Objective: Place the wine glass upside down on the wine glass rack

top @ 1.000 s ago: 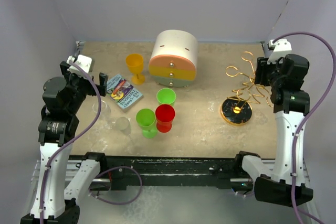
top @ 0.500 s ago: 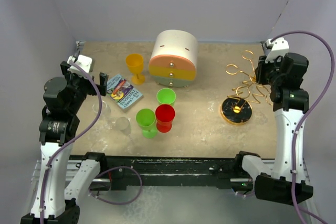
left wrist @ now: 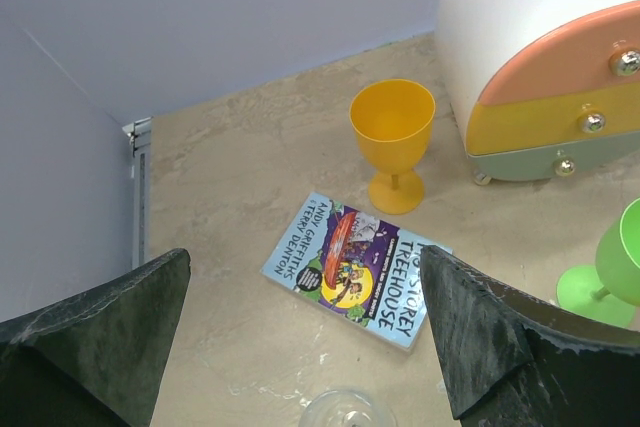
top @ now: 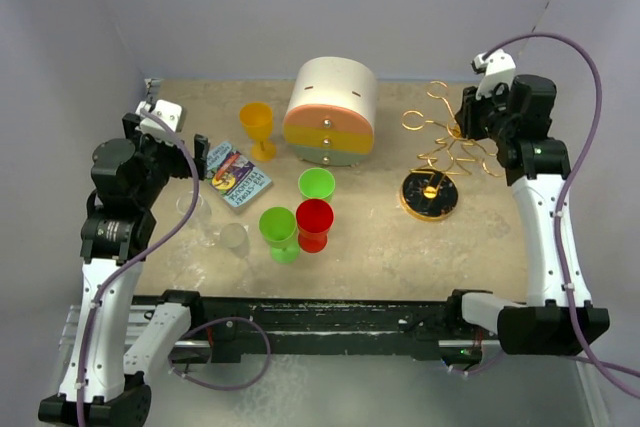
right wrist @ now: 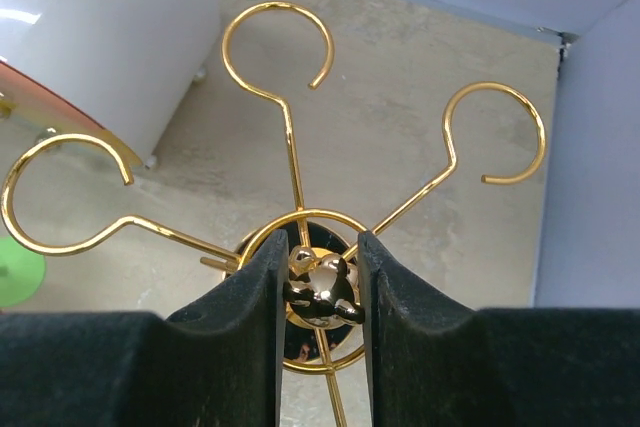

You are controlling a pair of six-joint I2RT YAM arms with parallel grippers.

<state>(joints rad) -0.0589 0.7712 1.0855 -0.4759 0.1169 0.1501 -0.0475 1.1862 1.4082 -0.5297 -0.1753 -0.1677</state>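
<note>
The wine glass is clear and lies on the table at the near left; its rim shows at the bottom of the left wrist view. Above it my left gripper hangs wide open and empty. The wine glass rack, gold wire loops on a round black-and-gold base, stands at the right. My right gripper is over it, and its two fingers are shut on the shiny gold knob at the top of the stem.
A round drawer box with orange and yellow bands stands at the back centre. A yellow goblet and a book lie left of it. Two green cups and a red cup stand mid-table. Walls enclose three sides.
My right gripper has shut on the rack's top knob and moved left and back, and the rack has shifted left with it. The left arm has barely moved.
</note>
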